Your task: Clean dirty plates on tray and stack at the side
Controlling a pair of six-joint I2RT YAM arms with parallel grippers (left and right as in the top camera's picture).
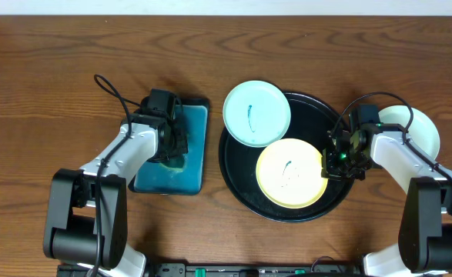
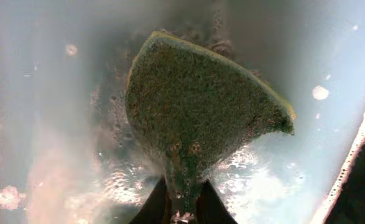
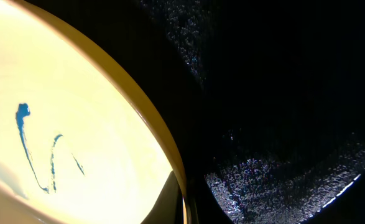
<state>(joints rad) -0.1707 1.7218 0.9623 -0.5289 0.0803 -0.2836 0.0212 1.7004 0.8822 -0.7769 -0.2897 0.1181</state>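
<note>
The black tray (image 1: 233,165) holds a pale yellow plate (image 1: 287,173) with a thin teal scribble. A pale mint plate (image 1: 256,113), also scribbled, lies across the tray's upper-left rim. A third pale plate (image 1: 420,123) rests on the table to the right of the tray, partly under my right arm. My right gripper (image 1: 332,159) is shut on the yellow plate's right rim. In the right wrist view the yellow plate (image 3: 76,124) has its edge pinched in the right gripper (image 3: 183,208) above the wet black tray (image 3: 281,93). My left gripper (image 1: 169,145) is shut on a sponge (image 2: 201,106).
A smaller rectangular teal tray (image 1: 195,123) lies left of the black tray, and the left gripper (image 2: 182,202) holds the green-and-yellow sponge down in the foamy water on the teal tray (image 2: 45,93). Bare wooden table surrounds both trays.
</note>
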